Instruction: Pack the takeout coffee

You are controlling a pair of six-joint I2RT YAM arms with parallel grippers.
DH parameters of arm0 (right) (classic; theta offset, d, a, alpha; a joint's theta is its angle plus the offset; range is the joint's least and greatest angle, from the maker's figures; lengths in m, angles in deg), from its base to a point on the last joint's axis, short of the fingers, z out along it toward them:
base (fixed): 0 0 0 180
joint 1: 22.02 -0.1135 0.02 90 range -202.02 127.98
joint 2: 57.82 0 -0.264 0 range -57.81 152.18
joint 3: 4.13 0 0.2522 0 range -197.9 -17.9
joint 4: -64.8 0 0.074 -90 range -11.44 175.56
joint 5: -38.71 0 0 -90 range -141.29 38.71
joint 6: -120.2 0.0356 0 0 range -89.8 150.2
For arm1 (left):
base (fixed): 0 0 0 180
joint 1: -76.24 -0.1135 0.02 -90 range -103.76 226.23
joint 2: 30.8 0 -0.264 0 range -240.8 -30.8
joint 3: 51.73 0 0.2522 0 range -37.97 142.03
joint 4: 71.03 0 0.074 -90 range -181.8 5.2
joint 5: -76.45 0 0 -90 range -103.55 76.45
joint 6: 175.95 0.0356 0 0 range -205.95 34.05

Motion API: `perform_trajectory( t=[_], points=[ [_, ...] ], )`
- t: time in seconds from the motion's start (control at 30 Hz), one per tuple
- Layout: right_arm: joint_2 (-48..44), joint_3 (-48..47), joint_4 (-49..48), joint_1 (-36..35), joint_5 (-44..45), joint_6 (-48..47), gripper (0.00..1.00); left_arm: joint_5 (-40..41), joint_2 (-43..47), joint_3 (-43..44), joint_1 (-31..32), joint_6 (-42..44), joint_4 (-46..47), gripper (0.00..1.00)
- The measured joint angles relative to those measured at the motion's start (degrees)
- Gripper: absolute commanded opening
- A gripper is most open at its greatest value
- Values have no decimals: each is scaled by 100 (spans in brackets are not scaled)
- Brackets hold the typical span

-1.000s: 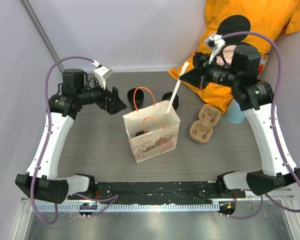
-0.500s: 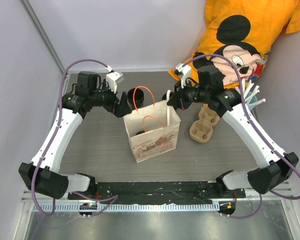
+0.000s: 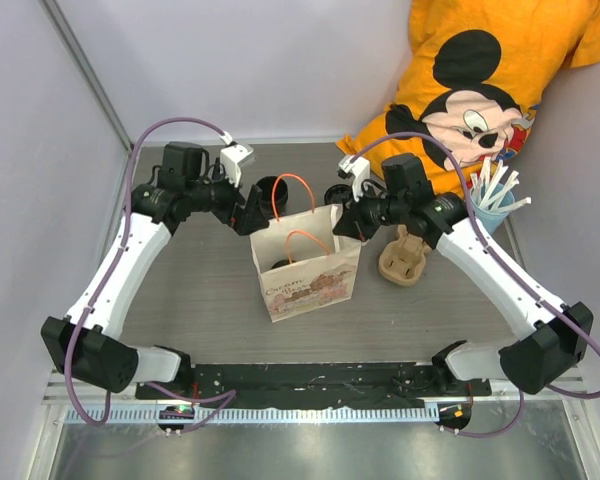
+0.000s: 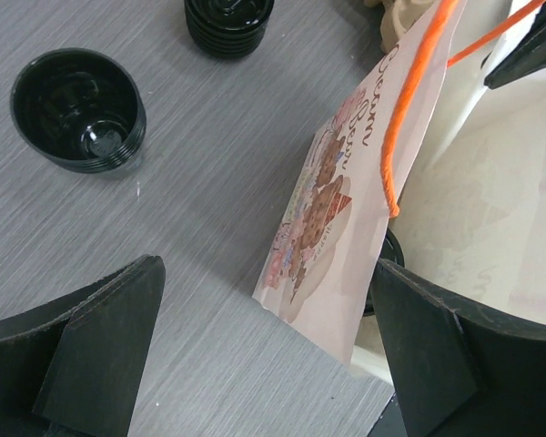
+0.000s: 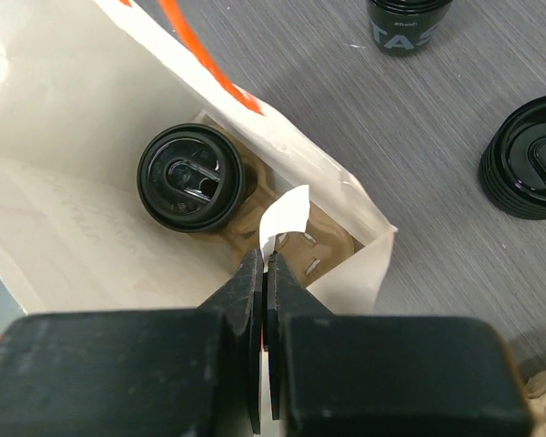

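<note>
A takeout coffee (image 5: 189,177), black with its lid on, sits in a beige carrier at the bottom of the cream paper bag (image 3: 305,268). My right gripper (image 5: 266,259) hangs over the bag's open mouth, shut on a white paper-wrapped straw (image 5: 285,217) that points down into the bag. In the top view the right gripper (image 3: 342,222) is at the bag's far right corner. My left gripper (image 4: 264,273) is open, its jaws on either side of the bag's left edge (image 4: 346,209). A second black cup (image 4: 77,109), open and empty, stands on the table behind the bag.
A stack of black lids (image 5: 532,168) lies behind the bag, near another black cup (image 5: 409,23). An empty beige pulp carrier (image 3: 410,255) lies right of the bag. A light blue cup of white straws (image 3: 490,205) stands at the far right, beside an orange shirt (image 3: 500,60).
My right arm has come down, carrying the straw to the bag's mouth. My left gripper has moved right, up to the bag's edge.
</note>
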Motion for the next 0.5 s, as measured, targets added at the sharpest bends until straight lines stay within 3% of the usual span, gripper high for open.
perform_trajectory(
  t=[0.5],
  points=[
    [-201, 33, 144, -39, -225, -216, 27, 39, -208, 46, 94, 7, 85, 100]
  ],
)
